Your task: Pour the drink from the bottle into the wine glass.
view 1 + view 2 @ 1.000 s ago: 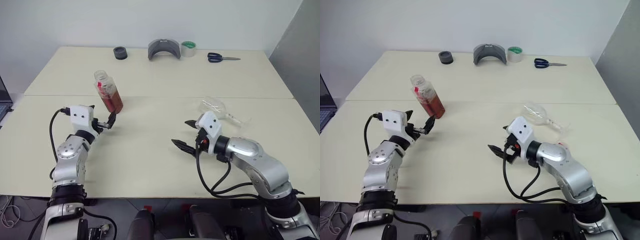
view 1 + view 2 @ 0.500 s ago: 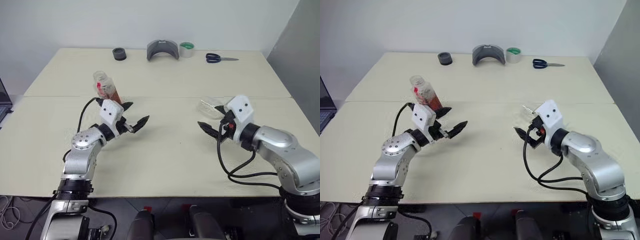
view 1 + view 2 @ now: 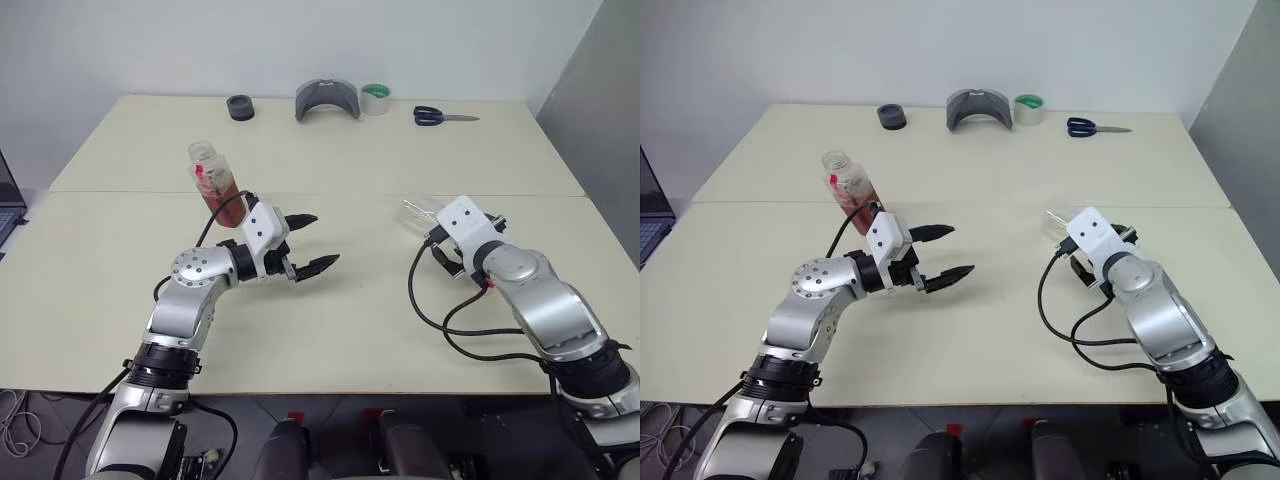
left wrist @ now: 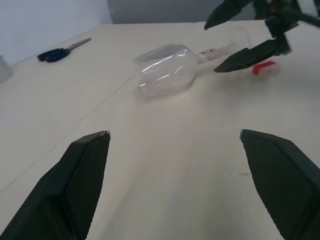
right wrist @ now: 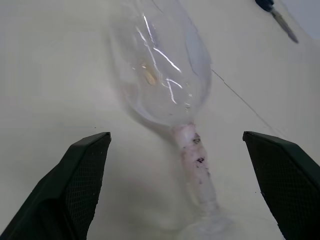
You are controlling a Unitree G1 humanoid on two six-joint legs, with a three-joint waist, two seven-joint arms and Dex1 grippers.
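Clear stemmed wine glass (image 5: pixel 165 75) lies toppled on the cream table (image 3: pixel 350 330), so my right gripper (image 5: pixel 182 145), fingers spread, hovers above its stem; tea-filled plastic bottle (image 3: pixel 215 185) stands behind my open left gripper (image 3: pixel 310 243)

we see a pale cream tabletop (image 3: pixel 400 330), a clear bottle (image 3: pixel 216 187) with reddish-brown drink (image 3: pixel 229 205) and a red-and-white label, a colourless wine glass (image 5: pixel 160 65), blue-handled scissors (image 3: pixel 444 116), green-cored tape (image 3: pixel 376 98), and black-fingered tools.

No legible text, not even on the bottle (image 3: pixel 216 187) and its red-and-white label.
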